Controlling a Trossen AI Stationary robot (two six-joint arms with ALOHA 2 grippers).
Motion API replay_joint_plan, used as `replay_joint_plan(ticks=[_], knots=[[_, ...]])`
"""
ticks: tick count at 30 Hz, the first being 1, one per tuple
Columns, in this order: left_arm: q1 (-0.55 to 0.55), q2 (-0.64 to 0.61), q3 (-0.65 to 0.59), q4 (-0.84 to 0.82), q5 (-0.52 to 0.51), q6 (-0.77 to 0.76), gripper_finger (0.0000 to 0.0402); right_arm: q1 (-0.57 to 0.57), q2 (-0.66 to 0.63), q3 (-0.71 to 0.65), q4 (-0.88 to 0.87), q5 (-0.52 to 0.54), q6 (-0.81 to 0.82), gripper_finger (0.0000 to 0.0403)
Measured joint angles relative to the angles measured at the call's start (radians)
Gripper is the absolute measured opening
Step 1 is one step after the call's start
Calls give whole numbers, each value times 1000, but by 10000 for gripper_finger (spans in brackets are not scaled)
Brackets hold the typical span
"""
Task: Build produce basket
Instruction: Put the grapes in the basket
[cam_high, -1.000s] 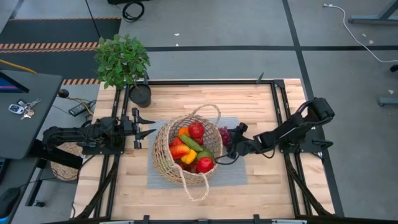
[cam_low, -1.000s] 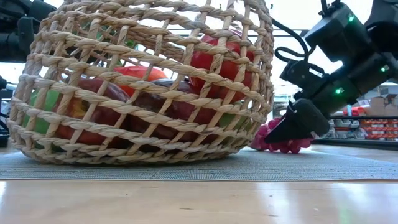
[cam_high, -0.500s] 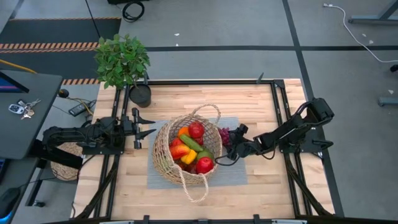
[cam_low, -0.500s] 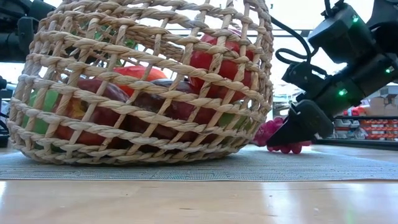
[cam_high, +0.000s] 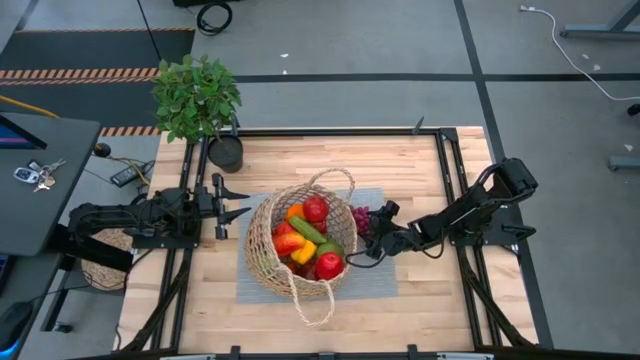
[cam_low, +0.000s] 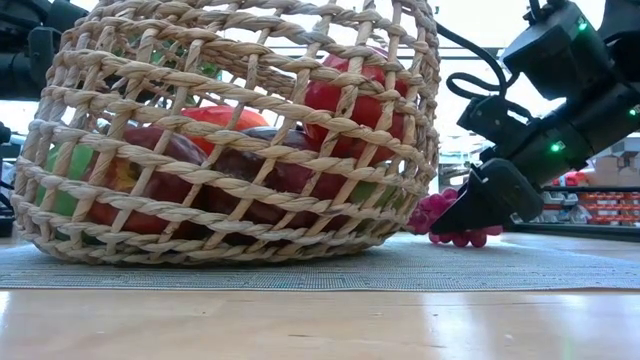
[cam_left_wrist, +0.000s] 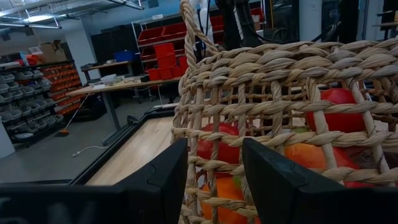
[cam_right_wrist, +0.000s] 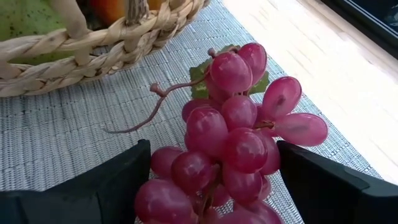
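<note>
A: Entry, current state. Where is the basket (cam_high: 296, 252)?

B: On the grey woven mat (cam_high: 375, 280), which lies on the wooden table (cam_high: 420, 165). The basket holds red apples (cam_high: 329, 264), an orange piece (cam_high: 293, 212), a yellow pepper (cam_high: 304, 251) and something long and green (cam_high: 308, 230). In the low view it fills most of the frame, with red fruit showing through the weave (cam_low: 345, 100).

A: And the rest of the produce?

B: One bunch of purple grapes (cam_right_wrist: 233, 140) lies outside the basket, on the mat just beside the basket's wall on the side nearest the right arm (stem and a small green leaf visible in the right wrist view).

A: Right gripper (cam_high: 368, 232)?

B: Down at the grapes, just beside the basket. Its fingers (cam_right_wrist: 118, 186) stand wide apart, one on each side of the bunch. Whether the pads touch the grapes, I cannot tell. In the low view the dark fingertip (cam_low: 490, 195) sits in front of the grapes (cam_low: 440, 215), close above the mat.

A: Left gripper (cam_high: 237, 200)?

B: Waiting on the opposite side of the basket, close to the wall but apart from it. Fingers parted, nothing between them; the left wrist view looks straight at the weave.

A: Other items?

B: A potted plant (cam_high: 198, 97) at the table corner beyond the left arm, well apart from the basket.
</note>
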Motion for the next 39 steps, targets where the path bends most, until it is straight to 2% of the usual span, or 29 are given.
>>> replay_joint_plan(ticks=[6, 17, 25, 32, 39], knots=[[0, 0, 0, 0, 0, 0, 160, 0, 0, 0, 0, -1, -18, 342], [0, 0, 0, 0, 0, 0, 160, 1, 0, 0, 4, -1, -45, 225], [0, 0, 0, 0, 0, 0, 160, 1, -1, 0, 8, 8, -53, 202], [0, 0, 0, 0, 0, 0, 160, -20, -63, -2, 4, 106, -119, 201], [0, 0, 0, 0, 0, 0, 160, -26, -181, -2, 33, 278, -256, 201]])
